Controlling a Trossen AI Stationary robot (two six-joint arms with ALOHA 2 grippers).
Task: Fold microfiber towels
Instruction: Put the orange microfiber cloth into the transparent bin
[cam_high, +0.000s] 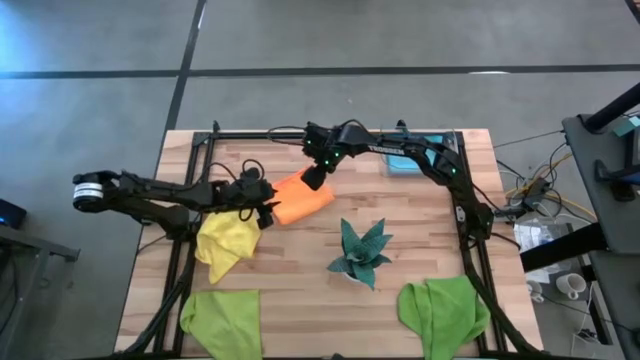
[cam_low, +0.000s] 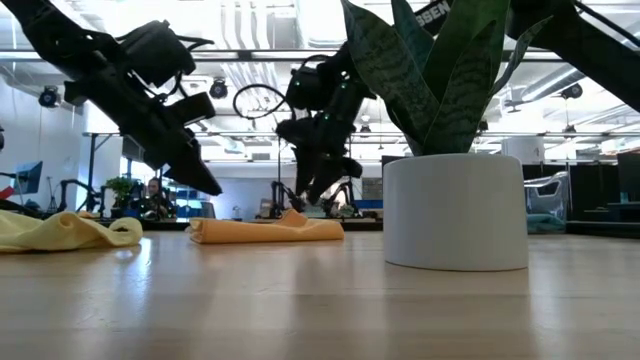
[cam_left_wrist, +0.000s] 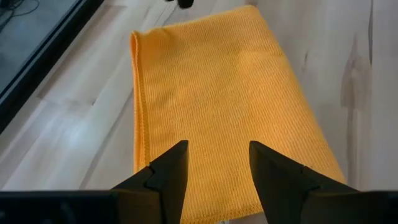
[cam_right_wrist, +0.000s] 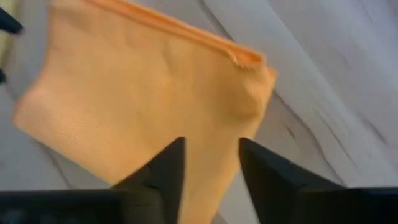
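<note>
Left pincer (cam_high: 268, 212) sits at the near-left edge of the folded orange microfiber towel (cam_high: 302, 197), mid wooden counter (cam_high: 420, 240), fingers part open over the cloth, holding nothing. Right pincer (cam_high: 313, 178) at the towel's far edge, also part open, no grip seen. To finish this fold well, I'd press both edges flat and square the corners before letting go. Readable writing: "TROSSEN" on the right arm only.
</note>
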